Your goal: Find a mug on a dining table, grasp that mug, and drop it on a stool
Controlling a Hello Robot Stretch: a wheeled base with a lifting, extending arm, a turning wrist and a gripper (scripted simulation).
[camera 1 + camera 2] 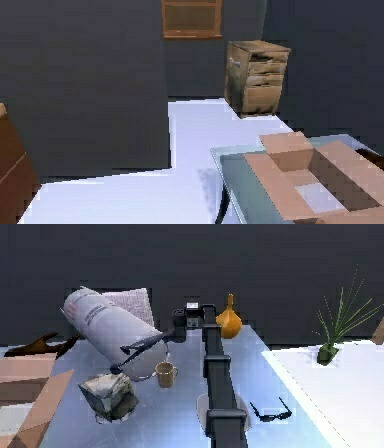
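A small tan mug [165, 374] stands on the glass dining table [268, 374], just left of the dark arm bar. The gripper [122, 362] reaches out to the left of the arm's end, and its thin fingers [145, 344] slant down past a large rolled newspaper [105, 322]. The mug sits close below and to the right of the fingertips. With the newspaper and table behind the gripper's far end, I cannot tell whether it holds anything. The table's corner [235, 172] also lies at the forward view's lower right.
On the table lie a crumpled grey wad [108, 394], an orange vase [229, 319], black glasses [270, 411], a dark brown object and an open cardboard box [315, 175]. A potted plant [335, 329] stands to the right. Ahead, pale floor leads to a wooden drawer cabinet [258, 78].
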